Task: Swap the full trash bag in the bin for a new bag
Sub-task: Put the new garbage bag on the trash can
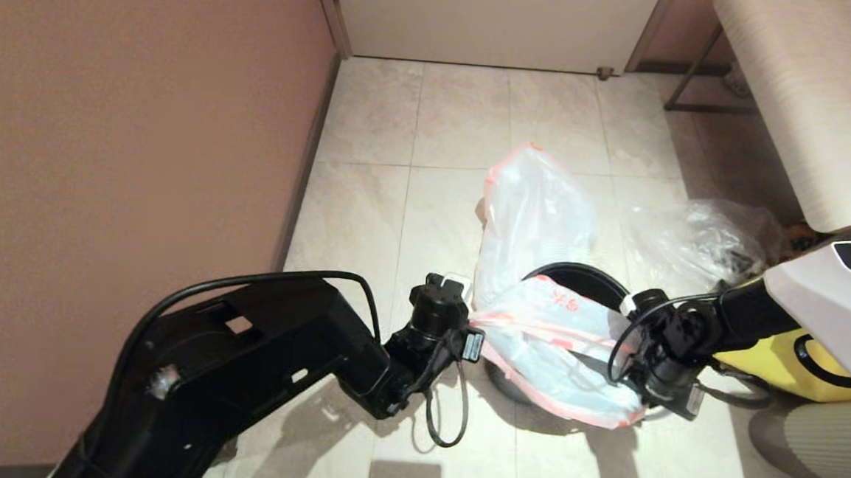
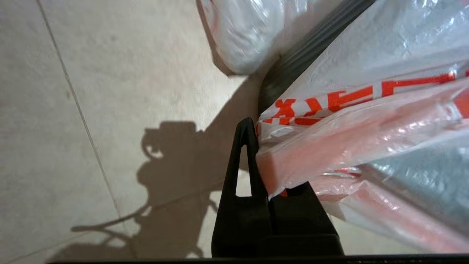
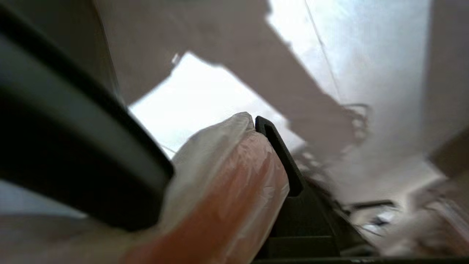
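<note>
- head view: left gripper [image 1: 473, 330] and right gripper [image 1: 635, 381] stretch the thin white red-printed new bag [image 1: 559, 351] across the small round black bin [image 1: 586, 277], apparently to open its mouth; the milky-white bulky full trash bag [image 1: 534, 209] stands on the floor behind.
- left wrist view: fingers [image 2: 244, 161] pinch the bag's pink edge.
- right wrist view: fingers [image 3: 280, 154] pinch the opposite edge beside the bin's rim.

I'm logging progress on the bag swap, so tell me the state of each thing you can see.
new bag: stretched over the bin's near side, held at both ends.
bin: upright, far rim uncovered.
full trash bag: out, on the floor behind the bin.
left gripper: shut on the bag edge.
right gripper: shut on the bag edge.
</note>
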`<state>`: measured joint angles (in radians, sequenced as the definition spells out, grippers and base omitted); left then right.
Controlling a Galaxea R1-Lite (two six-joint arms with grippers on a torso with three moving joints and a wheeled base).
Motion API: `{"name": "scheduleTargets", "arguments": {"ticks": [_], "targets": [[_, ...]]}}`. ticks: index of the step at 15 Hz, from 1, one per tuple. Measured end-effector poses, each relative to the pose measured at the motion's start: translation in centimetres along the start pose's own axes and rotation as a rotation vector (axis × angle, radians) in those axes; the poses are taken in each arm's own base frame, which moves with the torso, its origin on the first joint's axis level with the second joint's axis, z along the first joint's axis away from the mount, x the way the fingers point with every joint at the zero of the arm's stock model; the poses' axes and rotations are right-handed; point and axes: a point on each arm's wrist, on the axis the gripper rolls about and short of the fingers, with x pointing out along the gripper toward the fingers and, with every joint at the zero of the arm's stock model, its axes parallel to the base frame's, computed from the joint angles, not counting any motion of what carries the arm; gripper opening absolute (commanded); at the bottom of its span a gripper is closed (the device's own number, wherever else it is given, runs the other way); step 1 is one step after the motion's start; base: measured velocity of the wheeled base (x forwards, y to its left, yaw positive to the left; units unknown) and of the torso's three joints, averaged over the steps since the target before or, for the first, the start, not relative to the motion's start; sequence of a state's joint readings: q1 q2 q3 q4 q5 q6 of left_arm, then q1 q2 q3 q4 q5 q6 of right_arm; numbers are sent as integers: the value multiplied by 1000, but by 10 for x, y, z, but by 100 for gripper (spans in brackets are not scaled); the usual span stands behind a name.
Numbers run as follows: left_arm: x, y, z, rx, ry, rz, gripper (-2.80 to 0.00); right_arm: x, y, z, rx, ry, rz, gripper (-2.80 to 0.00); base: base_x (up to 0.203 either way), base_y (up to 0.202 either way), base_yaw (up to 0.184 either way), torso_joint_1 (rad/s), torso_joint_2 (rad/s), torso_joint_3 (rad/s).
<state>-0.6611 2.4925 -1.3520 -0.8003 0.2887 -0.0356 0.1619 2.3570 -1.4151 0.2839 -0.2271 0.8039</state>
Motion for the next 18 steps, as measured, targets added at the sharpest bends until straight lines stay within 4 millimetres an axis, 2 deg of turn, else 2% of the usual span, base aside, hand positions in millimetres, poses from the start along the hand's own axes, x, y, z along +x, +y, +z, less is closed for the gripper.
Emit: {"name": "scheduleTargets", "arguments": {"ticks": [3,5,13,18], "targets": [[20,-24,2,-44,-85,125,-280,-3,12,14,91,-158,104,-280,0,0,0,0,0,0],[27,-33,-4,-31,-57,190,-280,-5,14,22,125,-246,118,-280,0,0,0,0,0,0],[26,-23,26,-66,-116,250,-280,-40,16,31,136,-367,202,-280,0,0,0,0,0,0],[22,-23,29,-56,-96,246,-280,-43,19,31,119,-381,212,-280,0,0,0,0,0,0]]}}
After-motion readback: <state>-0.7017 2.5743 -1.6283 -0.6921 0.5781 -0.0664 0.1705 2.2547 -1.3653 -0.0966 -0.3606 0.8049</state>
